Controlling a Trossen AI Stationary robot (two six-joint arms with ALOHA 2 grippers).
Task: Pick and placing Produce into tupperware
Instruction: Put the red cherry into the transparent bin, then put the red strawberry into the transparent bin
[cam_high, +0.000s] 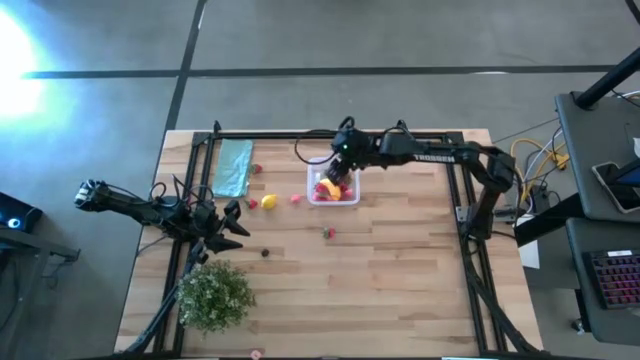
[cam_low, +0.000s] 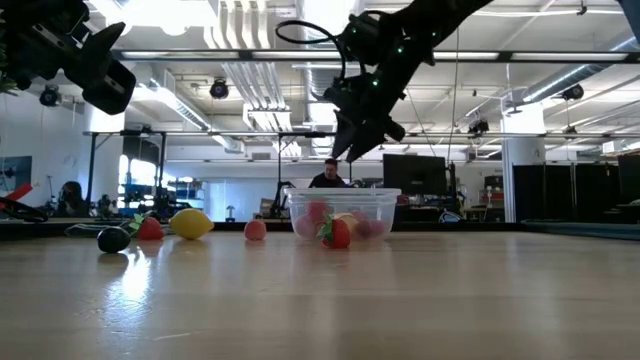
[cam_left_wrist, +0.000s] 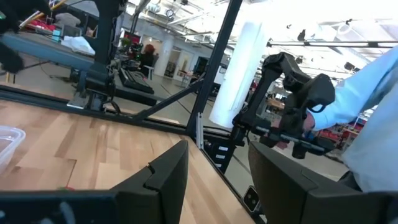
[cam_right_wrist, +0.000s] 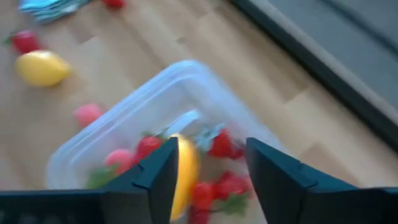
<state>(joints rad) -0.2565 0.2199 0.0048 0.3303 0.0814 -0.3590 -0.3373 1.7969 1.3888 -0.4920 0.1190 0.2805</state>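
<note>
My right tool (cam_right_wrist: 208, 171) is hanging just above the small clear plastic tupperware box (cam_high: 333, 189), its 2 dark fingers (cam_right_wrist: 158, 171) standing partly apart with nothing gripped between them. Directly under the fingers, a small yellow toy banana (cam_right_wrist: 185, 169) is lying inside the box among red berry pieces (cam_right_wrist: 222, 144). Just beside the box on the pale wooden bench (cam_high: 400, 270), a pink berry piece (cam_high: 296, 199) and a yellow toy lemon (cam_high: 268, 202) are sitting, with a red strawberry piece (cam_high: 329, 233) and 1 dark piece (cam_high: 265, 252) a little farther out. Beyond them a flat teal cloth (cam_high: 233, 166) is lying. My left tool (cam_high: 235, 225) is waiting near the big green leafy bush (cam_high: 214, 294), fingers slightly apart, holding nothing.
</note>
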